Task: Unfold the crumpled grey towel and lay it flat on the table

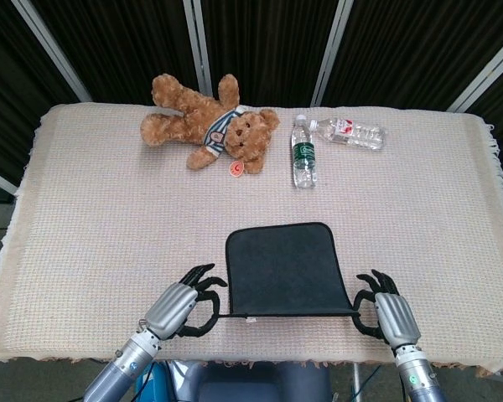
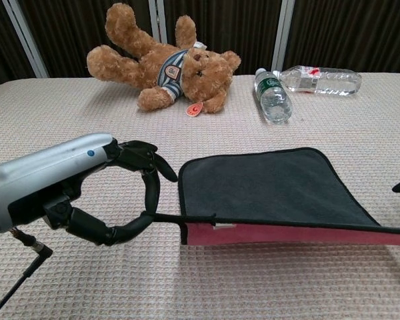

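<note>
you are pinching the grey towel's (image 1: 282, 268) near corners with your left hand (image 1: 178, 306) and right hand (image 1: 387, 310), stretching it tight with its near edge held off the table.

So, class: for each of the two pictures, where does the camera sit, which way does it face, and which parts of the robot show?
Head view: high above the near edge, looking down on the cream woven tablecloth; both hands, left hand, right hand, and forearms show.
Chest view: low, facing across the table; only the left hand shows fully.
Shared: dark grey towel, brown teddy bear, two clear plastic bottles.
</note>
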